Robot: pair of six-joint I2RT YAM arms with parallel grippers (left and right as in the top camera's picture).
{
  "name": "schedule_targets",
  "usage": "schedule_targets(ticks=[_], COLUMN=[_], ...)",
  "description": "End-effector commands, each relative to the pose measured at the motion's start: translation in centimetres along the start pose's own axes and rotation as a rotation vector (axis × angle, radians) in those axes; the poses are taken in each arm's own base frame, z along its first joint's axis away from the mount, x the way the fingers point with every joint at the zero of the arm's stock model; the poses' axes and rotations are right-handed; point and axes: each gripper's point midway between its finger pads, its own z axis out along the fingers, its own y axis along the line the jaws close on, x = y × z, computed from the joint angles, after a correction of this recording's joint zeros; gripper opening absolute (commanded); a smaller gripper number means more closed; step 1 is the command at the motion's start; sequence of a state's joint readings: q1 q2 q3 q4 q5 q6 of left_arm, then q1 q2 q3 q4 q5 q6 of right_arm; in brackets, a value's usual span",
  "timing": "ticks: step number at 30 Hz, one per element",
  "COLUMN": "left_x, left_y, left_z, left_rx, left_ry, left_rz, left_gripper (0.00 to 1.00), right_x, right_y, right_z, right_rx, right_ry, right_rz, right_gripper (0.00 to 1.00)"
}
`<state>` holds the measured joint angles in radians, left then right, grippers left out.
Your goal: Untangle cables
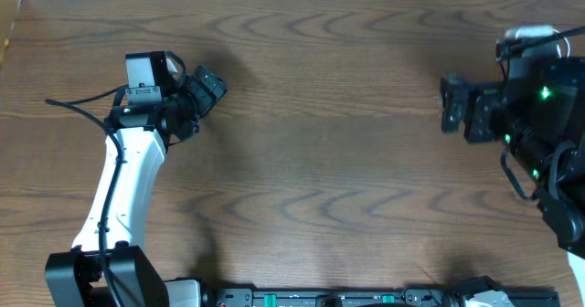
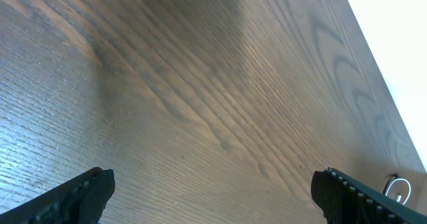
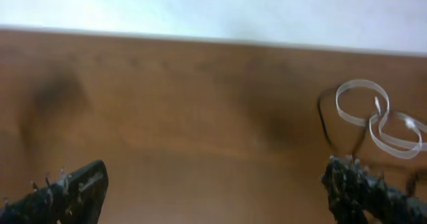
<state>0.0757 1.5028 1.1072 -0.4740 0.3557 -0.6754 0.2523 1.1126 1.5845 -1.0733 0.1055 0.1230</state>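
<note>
since neither claw has hold of anything, the step in hand looks like the first reach for the cords. the left claw stands spread wide over bare table, and the right claw is just as wide and just as empty. the white cord lies in a couple of flat loops near the table's far edge. the thin black cord curves up beside it and seems to run in under the loops, though blur hides how they cross.

to reach well, i would send the right claw first, since the cords lie just beside the finger at the right of its view. it should pinch one colour only, on a free stretch away from the crossing, and leave the other cord for the left claw to draw the opposite way.

only the right wrist view shows both cords. the left wrist view catches just a small white loop, far off in its lower corner. overhead, the right arm hides most of the bundle — yet that view alone shows how well apart the two arms stand.
</note>
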Motion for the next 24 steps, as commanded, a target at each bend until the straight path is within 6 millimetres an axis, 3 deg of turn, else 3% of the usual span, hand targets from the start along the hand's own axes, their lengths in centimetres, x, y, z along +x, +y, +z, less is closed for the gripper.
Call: schedule_targets(ticks=[1,3,7,11,18,24], left_x=[-0.4,-0.4,-0.4,-0.4,-0.4,-0.4], left_y=[0.0,0.0,0.0,0.0,0.0,0.0], left_z=[-0.2,-0.2,-0.2,-0.2,-0.2,-0.2], left_rx=[-0.007,-0.007,-0.007,-0.007,-0.007,-0.007], left_ry=[-0.013,-0.013,-0.013,-0.013,-0.013,-0.013], left_rz=[0.014,0.013,0.013,0.013,0.013,0.014], left_gripper=[0.99,0.99,0.99,0.99,0.99,0.99], right_x=[1.9,2.7,3.8,6.3,10.7,14.3], right_y=[-0.2,-0.7,-3.6,-5.5,-9.3,-9.6], right_z=[0.5,1.2,2.5,3.3,2.4,2.6], right_rx=[0.016,0.044,0.169,0.192,0.273,0.255], right_ry=[0.066,0.076,-0.006,-0.118,-0.401,-0.591], right_rz=[0.005,0.003,0.035,0.092,0.179,0.185], right_gripper=[0.99,0.99,0.99,0.99,0.99,0.99])
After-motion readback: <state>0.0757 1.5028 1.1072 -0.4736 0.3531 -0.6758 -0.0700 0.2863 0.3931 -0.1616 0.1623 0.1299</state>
